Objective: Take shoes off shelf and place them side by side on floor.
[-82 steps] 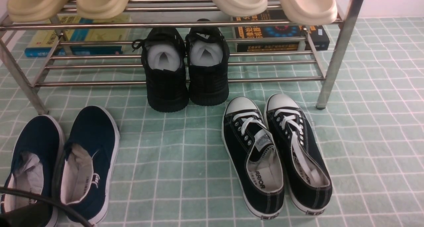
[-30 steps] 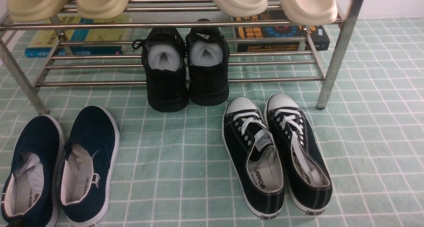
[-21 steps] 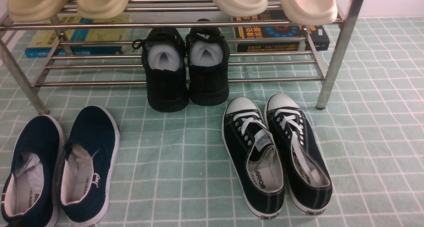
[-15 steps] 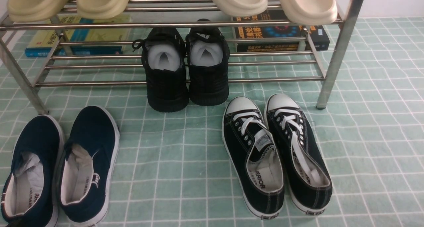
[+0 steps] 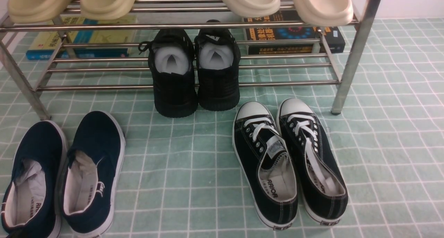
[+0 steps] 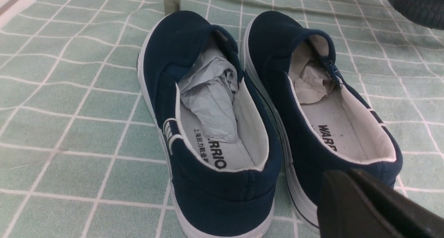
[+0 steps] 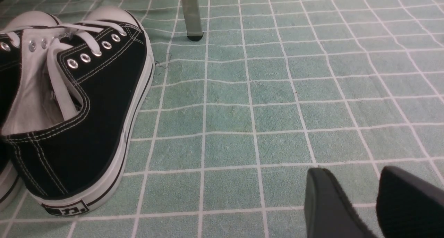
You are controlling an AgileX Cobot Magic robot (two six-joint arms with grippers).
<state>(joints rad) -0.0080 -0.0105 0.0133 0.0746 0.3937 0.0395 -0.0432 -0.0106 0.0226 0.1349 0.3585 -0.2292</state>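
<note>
Both navy slip-on shoes stand side by side on the pale green gridded floor at the near left: one shoe on the outside, the other touching it. Crumpled paper fills their toes. In the left wrist view the pair lies just ahead of my left gripper, which is shut and empty behind the heel of one shoe. My right gripper hovers open over bare floor, holding nothing. The metal shelf stands behind. Neither gripper shows in the front view.
All-black shoes overhang the shelf's lower tier. Black white-laced sneakers sit on the floor right of centre, one of them near my right gripper. Beige slippers rest on the top tier, books beneath. A shelf leg stands at right.
The dark arm and cable over the navy shoes' heels at the bottom left of the front view have pulled back out of sight. The shoes have not moved.
</note>
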